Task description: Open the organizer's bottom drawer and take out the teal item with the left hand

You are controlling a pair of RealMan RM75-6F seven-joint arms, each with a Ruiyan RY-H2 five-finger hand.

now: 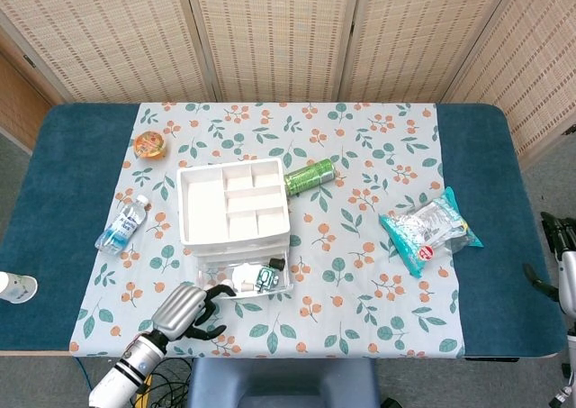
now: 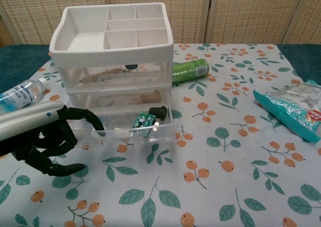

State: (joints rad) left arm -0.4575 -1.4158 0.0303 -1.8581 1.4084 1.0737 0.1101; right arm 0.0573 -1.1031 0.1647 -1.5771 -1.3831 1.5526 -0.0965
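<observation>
Left hand (image 2: 45,144), fingers curled, hooks the front of the organizer's open bottom drawer (image 2: 125,132).

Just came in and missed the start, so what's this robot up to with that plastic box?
The robot's left hand has a finger hooked on the front of the organizer's bottom drawer, which is pulled partly out. A teal item lies inside the open drawer, not yet picked up. The hand holds nothing else. The right hand is barely visible at the table's far right edge, away from the work.
</observation>
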